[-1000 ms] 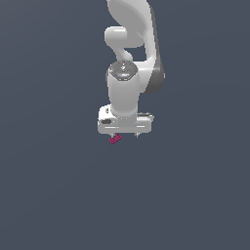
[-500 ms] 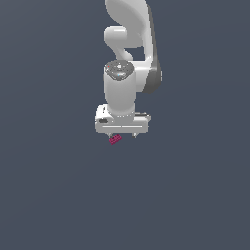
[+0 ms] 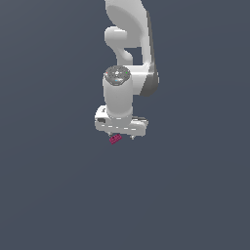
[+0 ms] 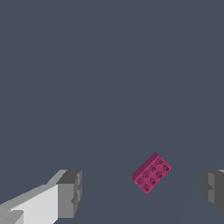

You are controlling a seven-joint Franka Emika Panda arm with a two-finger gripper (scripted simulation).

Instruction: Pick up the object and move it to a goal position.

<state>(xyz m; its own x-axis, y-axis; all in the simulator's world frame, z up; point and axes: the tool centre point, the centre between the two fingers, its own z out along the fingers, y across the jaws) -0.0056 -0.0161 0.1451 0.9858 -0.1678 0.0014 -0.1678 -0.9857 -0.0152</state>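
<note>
The object, a small magenta studded brick (image 4: 151, 172), lies flat on the dark grey floor, turned at an angle. In the wrist view it sits between my two fingers, nearer one grey pad (image 4: 211, 189) than the other pad (image 4: 70, 192), touching neither. My gripper (image 4: 142, 192) is open. In the exterior view the white hand (image 3: 120, 126) hangs straight down over the brick (image 3: 115, 139), which peeks out below its lower edge; how high the fingertips are above the floor is unclear.
The white arm (image 3: 128, 49) rises behind the hand toward the top of the exterior view. All around is plain dark grey floor (image 3: 58, 195).
The hand has shifted slightly toward the exterior view's left and its wrist has turned a little. The brick has not moved.
</note>
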